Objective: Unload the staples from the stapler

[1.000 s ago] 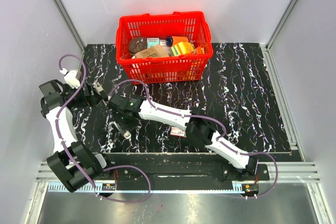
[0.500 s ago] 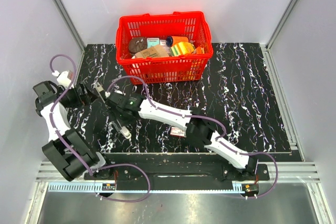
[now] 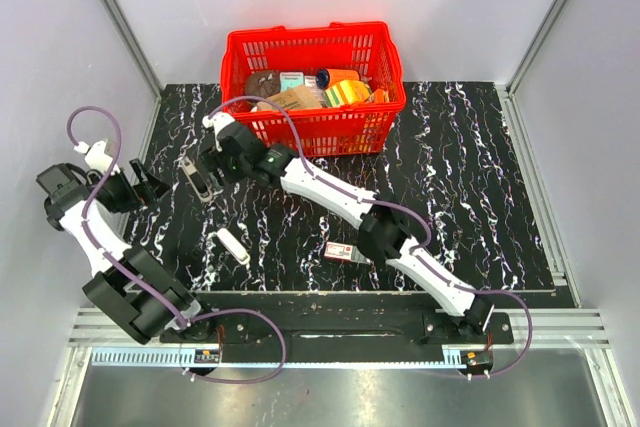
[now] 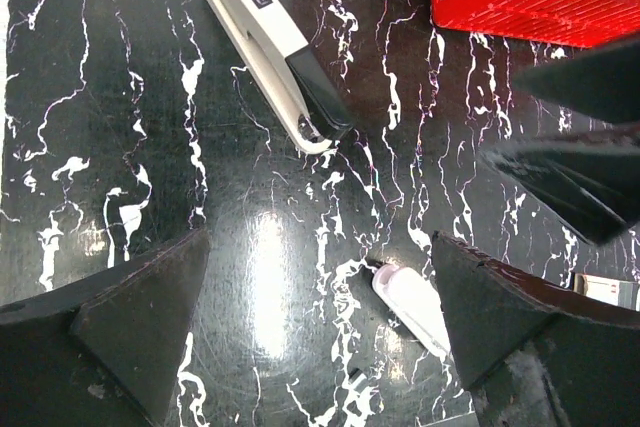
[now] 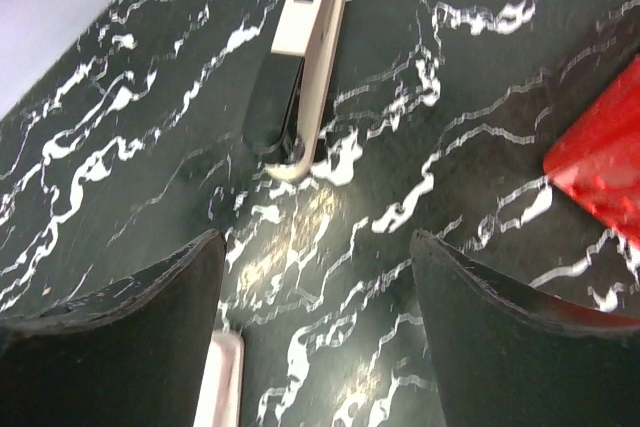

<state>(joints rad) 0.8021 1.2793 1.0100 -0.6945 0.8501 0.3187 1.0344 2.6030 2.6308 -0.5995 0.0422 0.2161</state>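
The stapler (image 3: 197, 179) is located on the black marbled table (image 3: 470, 177), in its left part. It lies flat between the two grippers and is touched by neither. Bare table surface is seen on every side of it.

The left gripper (image 4: 320, 247) is held wide open and nothing is gripped. The right gripper (image 5: 318, 242) is likewise spread wide and empty, near the front left corner of the red basket (image 3: 313, 127), which is set at the far edge.

A white oblong piece (image 3: 232, 245) is placed nearer the bases, well apart from the stapler. A small red-and-white box (image 3: 340, 252) is found beside the right forearm.

A dark label is carried on the stapler's pale end; its print cannot be read reliably.
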